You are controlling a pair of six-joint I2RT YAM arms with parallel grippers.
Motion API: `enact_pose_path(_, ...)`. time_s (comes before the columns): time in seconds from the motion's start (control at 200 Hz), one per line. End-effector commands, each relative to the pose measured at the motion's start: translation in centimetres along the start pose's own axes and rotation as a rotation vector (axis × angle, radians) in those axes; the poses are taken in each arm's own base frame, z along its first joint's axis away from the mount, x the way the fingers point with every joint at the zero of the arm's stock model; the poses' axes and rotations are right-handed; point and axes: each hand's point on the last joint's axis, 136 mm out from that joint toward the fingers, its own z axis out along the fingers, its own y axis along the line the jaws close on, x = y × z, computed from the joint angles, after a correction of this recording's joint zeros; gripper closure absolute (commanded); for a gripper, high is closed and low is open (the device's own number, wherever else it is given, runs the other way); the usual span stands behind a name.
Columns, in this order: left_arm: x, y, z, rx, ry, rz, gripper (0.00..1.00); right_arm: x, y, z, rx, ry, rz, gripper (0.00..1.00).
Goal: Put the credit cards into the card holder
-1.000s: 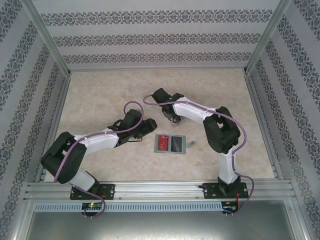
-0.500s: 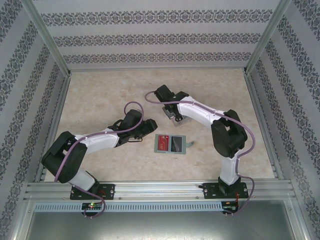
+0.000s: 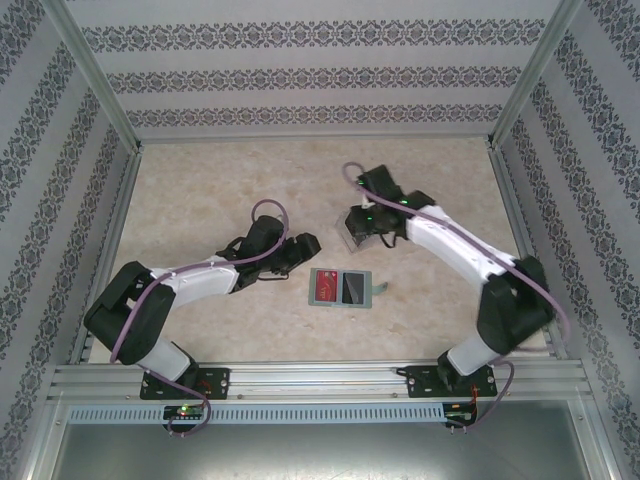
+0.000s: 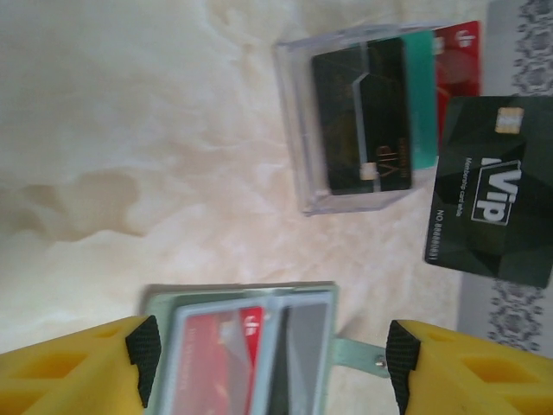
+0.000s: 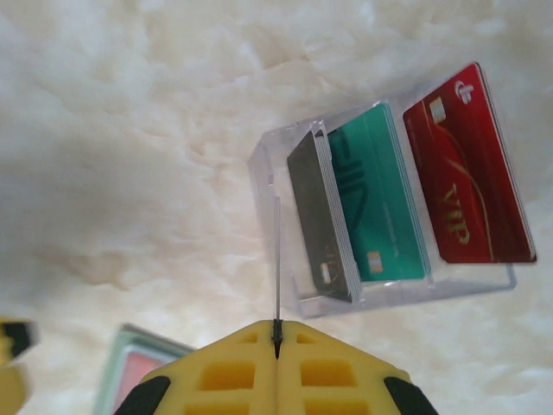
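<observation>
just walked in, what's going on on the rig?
The right gripper is shut on a black plastic VIP card, held near the clear plastic box of cards. The left gripper is open near the flat grey-green card holder, which already has a red card in it.

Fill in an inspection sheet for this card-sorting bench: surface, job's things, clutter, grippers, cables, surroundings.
Surface: beige marbled table.
Job's things: card holder lies open with a red card in it; black card is held aloft; teal card and second red card sit in the clear box.
Clutter: nothing seen.
Grippers: left gripper open, facing the holder; right gripper shut on the black card's edge.
Cables: purple cables run along both arms, off the cards.
Surroundings: patterned walls, aluminium frame.
</observation>
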Motion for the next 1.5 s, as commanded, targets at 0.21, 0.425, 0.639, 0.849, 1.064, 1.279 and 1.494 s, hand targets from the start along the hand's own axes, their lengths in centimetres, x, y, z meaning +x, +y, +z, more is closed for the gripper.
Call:
enact_pose_path(0.21,-1.3,-9.4,0.7,0.337,0.094,0.045,0.26,-0.2,4.8,-4.1,-0.582,0.0,0.362,1.0)
enact_pose_path(0.425,-1.6,-10.8,0.8,0.402,0.102,0.036,0.38,0.3,4.5,-4.3,-0.642,0.025,0.415,0.99)
enact_pose_path(0.639,-1.7,-11.0,0.4,0.405,0.089,0.042,0.7,1.1,3.6,-3.6,-0.651,0.046,0.46,0.98)
enact_pose_path(0.849,-1.6,-10.9,0.0,0.398,0.086,0.028,0.97,1.5,3.0,-3.6,-0.667,0.047,0.494,0.9)
enact_pose_path(1.064,-1.5,-12.4,-0.9,0.492,0.103,0.002,1.0,1.2,3.0,-3.9,-0.72,0.053,0.513,0.71)
enact_pose_path(1.279,-1.6,-13.3,-1.3,0.536,0.108,-0.008,1.0,0.9,3.3,-3.9,-0.774,0.058,0.525,0.71)
enact_pose_path(1.494,-1.0,-11.7,-0.6,0.468,0.128,-0.018,0.77,1.0,2.7,-4.2,-0.763,0.034,0.52,0.94)
